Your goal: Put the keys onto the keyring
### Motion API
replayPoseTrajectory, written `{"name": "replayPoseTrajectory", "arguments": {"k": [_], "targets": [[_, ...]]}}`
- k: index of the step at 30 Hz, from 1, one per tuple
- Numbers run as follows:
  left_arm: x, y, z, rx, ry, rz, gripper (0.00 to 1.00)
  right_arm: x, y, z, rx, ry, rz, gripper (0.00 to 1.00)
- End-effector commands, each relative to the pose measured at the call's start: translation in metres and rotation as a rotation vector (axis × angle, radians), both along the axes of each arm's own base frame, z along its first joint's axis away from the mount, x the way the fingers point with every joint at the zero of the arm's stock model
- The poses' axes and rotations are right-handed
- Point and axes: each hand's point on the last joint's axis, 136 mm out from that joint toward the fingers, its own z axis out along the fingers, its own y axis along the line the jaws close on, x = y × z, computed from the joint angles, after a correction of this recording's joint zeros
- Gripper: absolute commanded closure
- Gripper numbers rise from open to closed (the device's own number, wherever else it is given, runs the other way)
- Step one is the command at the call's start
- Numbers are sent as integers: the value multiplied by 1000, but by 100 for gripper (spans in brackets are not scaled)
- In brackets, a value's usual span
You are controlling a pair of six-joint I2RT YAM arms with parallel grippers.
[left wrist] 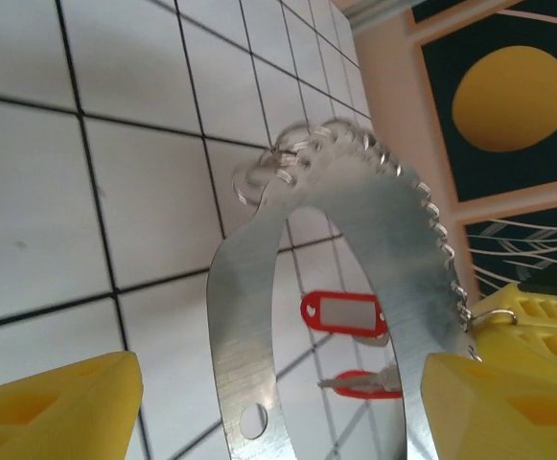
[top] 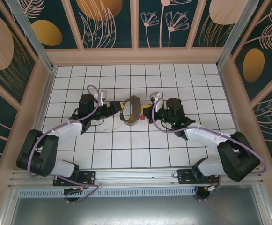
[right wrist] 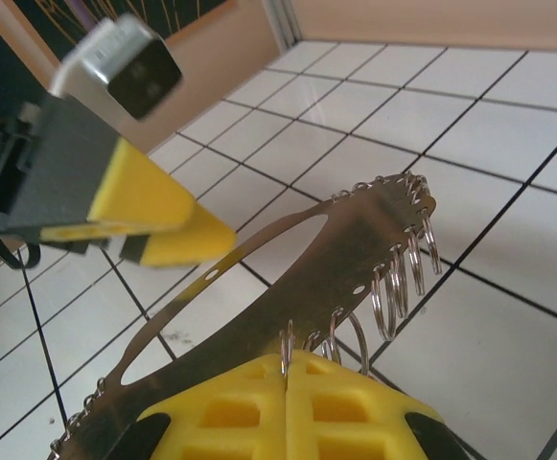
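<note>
A red key tag and a key with a red head lie on the tabletop (left wrist: 29,192) behind the keyring (left wrist: 374,206); the lower one is half hidden. There is one keyring. The right tool (right wrist: 286,366) is pressed together, pinching the rim of the keyring. The left tool (left wrist: 268,412) is spread, with one finger on each side of the keyring; whether it touches, I cannot tell.

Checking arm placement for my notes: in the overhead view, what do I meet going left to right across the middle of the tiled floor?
left gripper → keyring → right gripper
</note>
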Motion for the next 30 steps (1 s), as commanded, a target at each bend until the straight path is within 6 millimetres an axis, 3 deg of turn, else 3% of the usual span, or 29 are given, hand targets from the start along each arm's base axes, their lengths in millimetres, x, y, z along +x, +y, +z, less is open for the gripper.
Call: {"name": "replayPoseTrajectory", "arguments": {"k": [1, 5, 11, 13, 15, 20, 25, 30], "targets": [[3, -12, 32, -133, -5, -66, 25, 3, -3, 34, 70, -124, -16, 100], [1, -16, 38, -164, -12, -93, 31, 2, -3, 35, 78, -129, -13, 100], [2, -19, 39, -171, -14, -119, 48, -3, 1, 44, 124, -151, 17, 100], [3, -22, 41, -170, -20, -142, 56, -6, 2, 48, 137, -163, 35, 100], [5, -23, 45, -158, -33, -155, 71, -10, 3, 48, 131, -172, 53, 100], [5, -25, 47, -47, -73, -235, 98, -15, -2, 34, 57, -217, 60, 100], [3, -23, 55, 5, -111, -337, 100, -22, -7, 16, -64, -283, 101, 100], [7, -22, 65, -12, -110, -356, 100, -26, -14, 14, -118, -367, 94, 100]]}}
